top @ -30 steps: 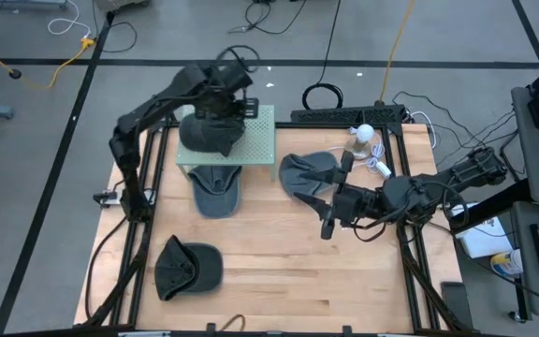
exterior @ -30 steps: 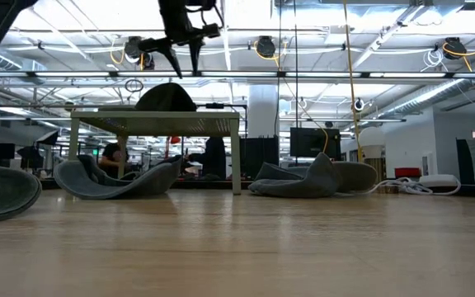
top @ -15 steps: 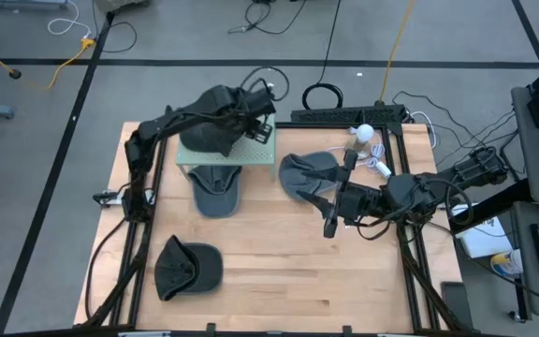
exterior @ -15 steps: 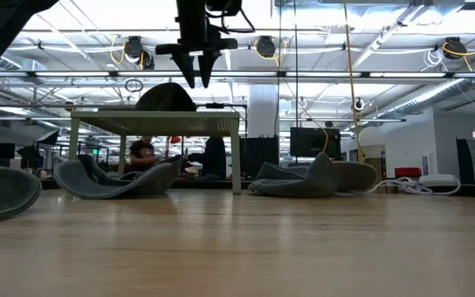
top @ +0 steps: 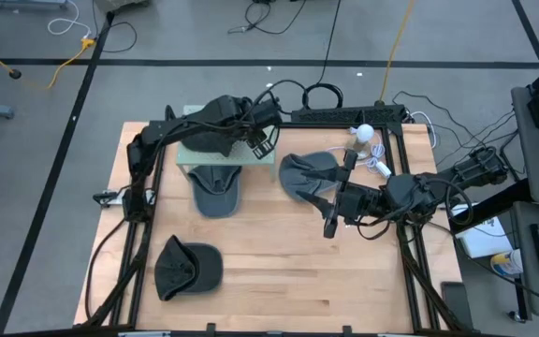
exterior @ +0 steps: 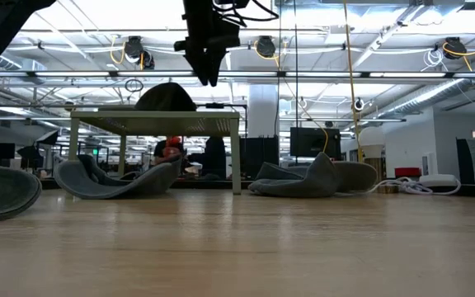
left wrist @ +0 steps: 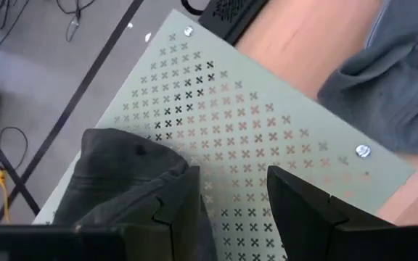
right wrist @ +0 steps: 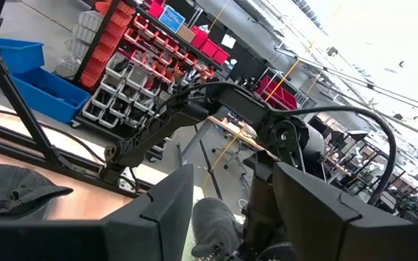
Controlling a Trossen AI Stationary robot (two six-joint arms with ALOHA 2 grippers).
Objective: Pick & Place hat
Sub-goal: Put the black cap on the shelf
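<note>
Left gripper has swung off the hat on the green perforated stand, now over the stand's right edge, fingers apart, holding nothing. Hat stays put on the stand, so that placement looks done. Right gripper waits high beside the hat on the tabletop, open, empty.

No readable text, label, brand, number or sign is found in any view. Only a pattern of small cross-shaped cutouts is seen on the pale green perforated plate, and nothing legible is made out on the distant storage bins.
</note>
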